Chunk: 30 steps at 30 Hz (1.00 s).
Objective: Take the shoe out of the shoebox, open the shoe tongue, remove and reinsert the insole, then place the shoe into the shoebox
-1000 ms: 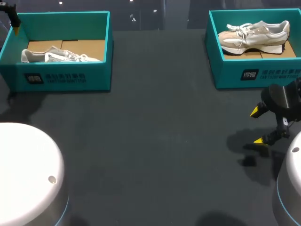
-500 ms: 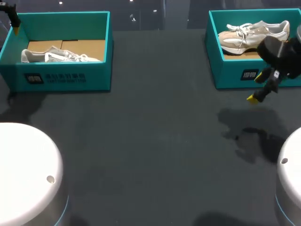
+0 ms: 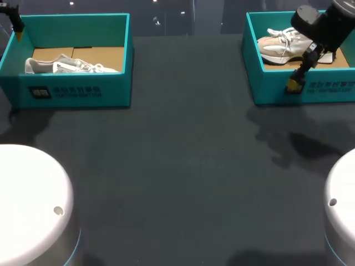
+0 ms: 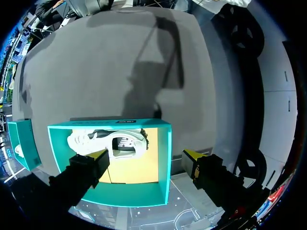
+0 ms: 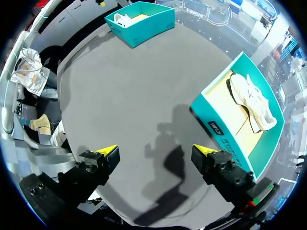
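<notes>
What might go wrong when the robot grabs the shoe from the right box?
The right gripper is open beside the right shoebox, not over it; reaching in, a finger might knock the wall and shove the box. The shoe sits upright with loose laces, so fingers might snag only laces.

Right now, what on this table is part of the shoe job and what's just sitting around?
Job:
right shoebox with the beige shoe inside
right end effector, open, near that box's front
left shoebox with the white shoe inside
left end effector, open, above that box

Not the job:
dark table
white arm bases at the near corners
</notes>
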Motion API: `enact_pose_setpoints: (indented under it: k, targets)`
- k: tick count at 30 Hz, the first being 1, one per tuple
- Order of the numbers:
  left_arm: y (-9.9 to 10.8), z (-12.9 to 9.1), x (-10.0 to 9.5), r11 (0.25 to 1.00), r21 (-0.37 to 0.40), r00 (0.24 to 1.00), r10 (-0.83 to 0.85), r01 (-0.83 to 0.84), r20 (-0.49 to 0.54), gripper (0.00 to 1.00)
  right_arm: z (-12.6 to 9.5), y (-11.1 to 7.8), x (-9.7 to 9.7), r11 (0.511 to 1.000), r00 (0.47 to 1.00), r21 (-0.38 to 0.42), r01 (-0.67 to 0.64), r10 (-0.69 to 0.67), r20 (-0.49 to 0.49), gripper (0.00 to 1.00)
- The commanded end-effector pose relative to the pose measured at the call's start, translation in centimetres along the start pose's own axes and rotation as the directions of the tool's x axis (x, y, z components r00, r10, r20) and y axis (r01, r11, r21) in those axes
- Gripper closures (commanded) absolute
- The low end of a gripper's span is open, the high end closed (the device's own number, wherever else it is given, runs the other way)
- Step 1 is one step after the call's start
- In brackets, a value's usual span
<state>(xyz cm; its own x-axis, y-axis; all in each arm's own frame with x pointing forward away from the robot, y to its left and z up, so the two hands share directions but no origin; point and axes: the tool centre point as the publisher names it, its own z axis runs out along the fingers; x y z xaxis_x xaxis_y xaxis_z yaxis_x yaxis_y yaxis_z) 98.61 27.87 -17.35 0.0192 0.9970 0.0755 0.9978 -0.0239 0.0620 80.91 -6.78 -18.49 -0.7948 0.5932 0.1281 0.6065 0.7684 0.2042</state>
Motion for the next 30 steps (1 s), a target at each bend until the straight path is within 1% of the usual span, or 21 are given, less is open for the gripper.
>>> enact_pose_setpoints:
  k: [1, 2, 4, 7, 9, 10, 11, 12, 13, 15, 29, 30]
  targets:
    - [0.0, -0.1, 0.0, 1.0, 0.001, 1.0, 0.001, -0.001, -0.002, 0.0, 0.0, 0.2, 0.0, 1.0, 1.0, 0.028, -0.001, 0.001, 0.001, 0.0]
    - [0.0, -0.1, 0.0, 1.0, 0.001, 1.0, 0.001, -0.001, -0.002, 0.0, 0.0, 0.4, -0.9, 0.999, 0.999, 0.045, -0.029, 0.029, 0.014, 0.0]
    - [0.0, -0.1, 0.0, 1.0, 0.001, 1.0, 0.001, -0.001, -0.002, 0.0, -0.4, 1.1, -2.8, 0.995, 0.995, 0.045, -0.094, 0.093, 0.027, 0.0]
    - [0.0, -0.1, 0.0, 1.0, 0.001, 1.0, 0.001, -0.001, -0.002, 0.0, -1.1, 2.8, -6.5, 0.972, 0.974, 0.072, -0.225, 0.224, 0.02, 0.0]
    - [0.0, -0.1, 0.0, 1.0, 0.001, 1.0, 0.001, -0.001, -0.002, 0.0, -1.6, 4.1, -9.0, 0.947, 0.954, 0.11, -0.3, 0.296, 0.054, 0.0]
    - [0.0, -0.1, 0.0, 1.0, 0.001, 1.0, 0.001, -0.001, -0.002, 0.0, -2.0, 4.7, -10.0, 0.947, 0.952, 0.105, -0.304, 0.299, 0.061, 0.0]
    - [0.0, -0.1, 0.0, 1.0, 0.001, 1.0, 0.001, -0.001, -0.002, 0.0, -2.2, 5.2, -11.1, 0.937, 0.941, 0.087, -0.337, 0.332, 0.067, 0.0]
    - [0.0, -0.1, 0.0, 1.0, 0.001, 1.0, 0.001, -0.001, -0.002, 0.0, -2.4, 5.5, -12.3, 0.935, 0.938, 0.088, -0.344, 0.339, 0.068, 0.0]
    - [0.0, -0.1, 0.0, 1.0, 0.001, 1.0, 0.001, -0.001, -0.002, 0.0, -2.5, 5.6, -13.5, 0.917, 0.922, 0.102, -0.385, 0.378, 0.084, 0.0]
    - [0.0, -0.1, 0.0, 1.0, 0.001, 1.0, 0.001, -0.001, -0.002, 0.0, -2.5, 5.3, -15.6, 0.883, 0.887, 0.088, -0.462, 0.459, 0.054, 0.0]
    - [0.0, -0.1, 0.0, 1.0, 0.001, 1.0, 0.001, -0.001, -0.002, 0.0, -2.5, 5.3, -15.6, 0.883, 0.887, 0.088, -0.462, 0.459, 0.054, 0.0]
    - [0.0, -0.1, 0.0, 1.0, 0.001, 1.0, 0.001, -0.001, -0.002, 0.0, -2.3, 5.5, -16.1, 0.864, 0.869, 0.09, -0.495, 0.491, 0.066, 0.0]
